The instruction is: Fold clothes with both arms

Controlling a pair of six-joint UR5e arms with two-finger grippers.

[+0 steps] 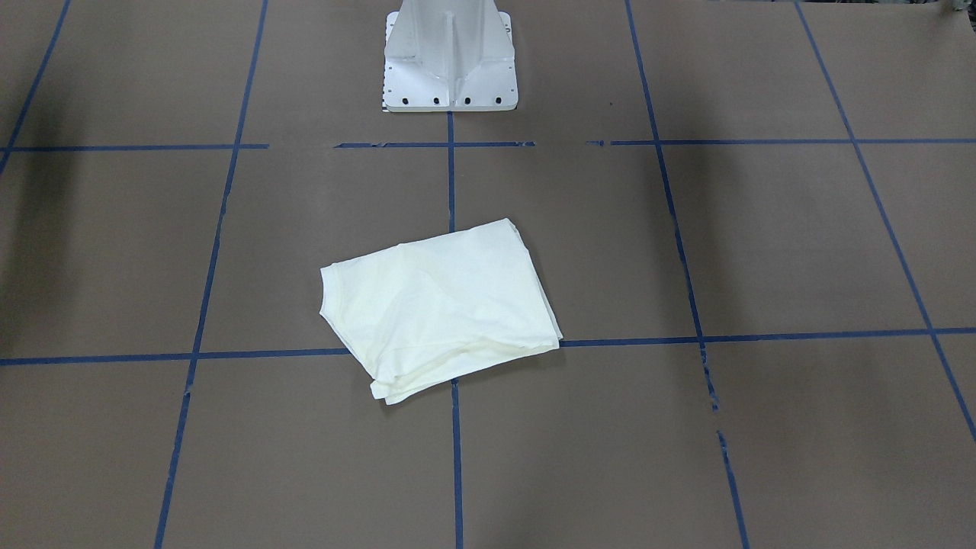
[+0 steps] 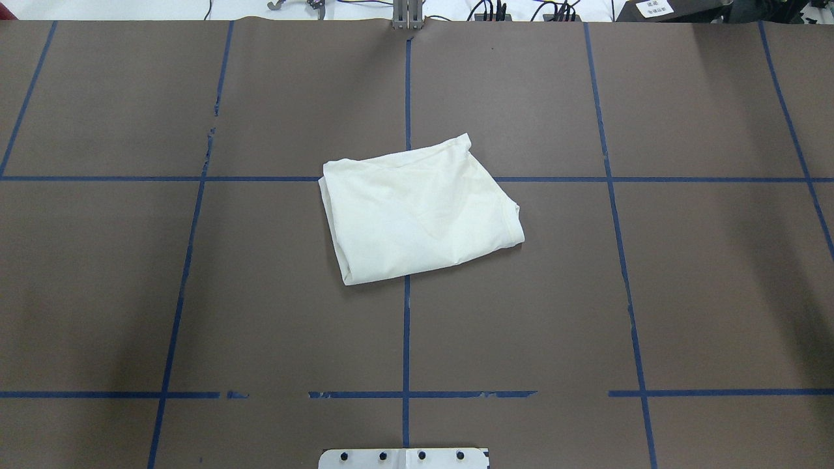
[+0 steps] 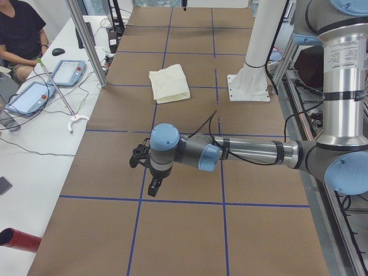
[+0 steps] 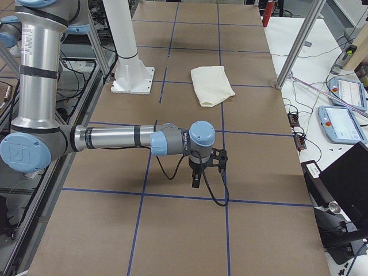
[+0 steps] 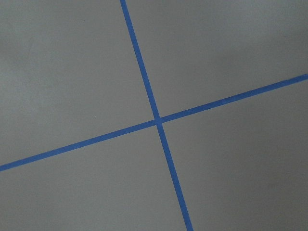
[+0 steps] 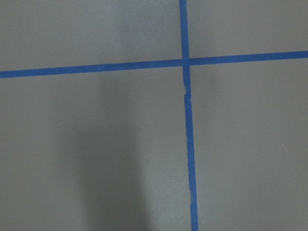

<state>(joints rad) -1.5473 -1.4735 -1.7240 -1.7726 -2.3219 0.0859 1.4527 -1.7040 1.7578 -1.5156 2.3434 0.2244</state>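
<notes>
Shirt [image 2: 420, 212] lies at table centre, right on a tape crossing, just out from the pedestal [image 1: 450, 57]. It's a compact packet of several layers, plain cream side up, no print showing. It sits a bit askew to the grid. Ribbed collar edge shows along one side, and lower layers peek out at one corner. By my read the folding is basically done. At most a squaring-up or smoothing pass is left, maybe nothing.

My L gripper [image 3: 153, 185] hangs high over bare table [image 2: 260, 293] toward my left end, well apart from the shirt. R gripper [image 4: 195, 179] does the same at the other end, w/ a black cable [image 4: 221, 192] looping under it. I see nothing held in either. Spread or pressed together? Can't tell, since only the side views catch them. Both wrist cams show just brown surface + blue tape [image 5: 156, 120].

Around: operator [image 3: 20, 31] seated at the side bench w/ pendants [image 3: 68, 72], a grabber stick [image 3: 54, 86] lying across that bench, and a red cylinder [image 3: 20, 240] at its near end. All of that is off to the side. If I go back in, it's a long reach to centre for both arms. I'd mind the pedestal near the shirt and that cable.
</notes>
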